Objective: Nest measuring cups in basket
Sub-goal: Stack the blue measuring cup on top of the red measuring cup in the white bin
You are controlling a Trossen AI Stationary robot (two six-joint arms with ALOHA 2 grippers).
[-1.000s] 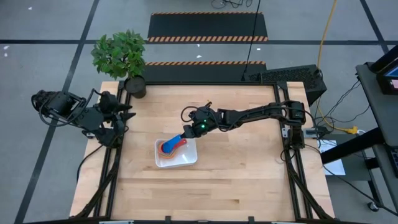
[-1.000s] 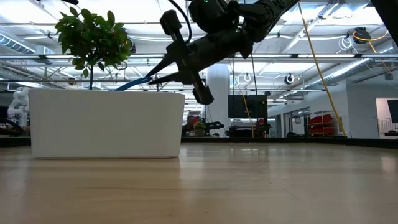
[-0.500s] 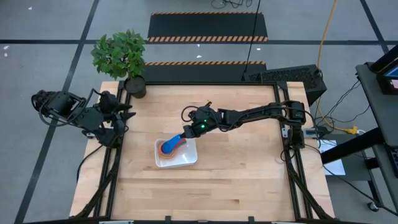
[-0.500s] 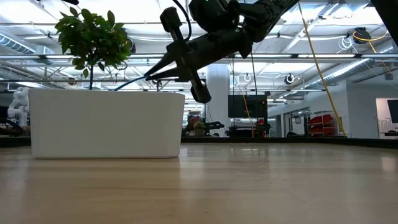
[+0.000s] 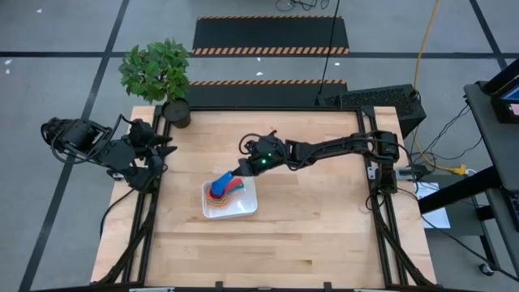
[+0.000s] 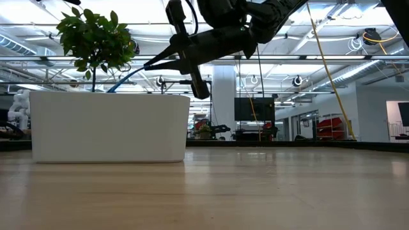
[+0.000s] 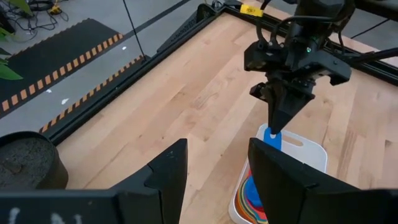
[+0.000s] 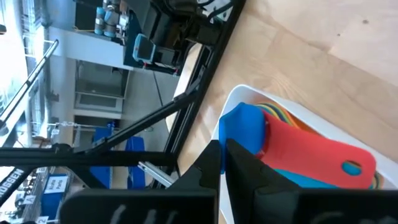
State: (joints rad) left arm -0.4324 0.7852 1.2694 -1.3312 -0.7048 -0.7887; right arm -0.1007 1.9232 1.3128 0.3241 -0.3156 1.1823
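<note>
over the basket (image 5: 243,208), the right gripper (image 5: 238,170) is clamped on the dark blue cup (image 5: 224,180), seemingly by its handle. the left gripper (image 7: 214,177) waits part open and empty at the table's (image 5: 324,235) left edge.

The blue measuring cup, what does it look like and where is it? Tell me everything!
The blue measuring cup looks like smooth, bright blue plastic, with a short flat handle. The right claw is shut on that handle and holds the cup tilted, its bowl above the other colourful cups stacked in the white basket. From table height, only its thin blue handle shows, slanting up over the basket's wall. Whether it touches the red cup beside it cannot be told.
</note>
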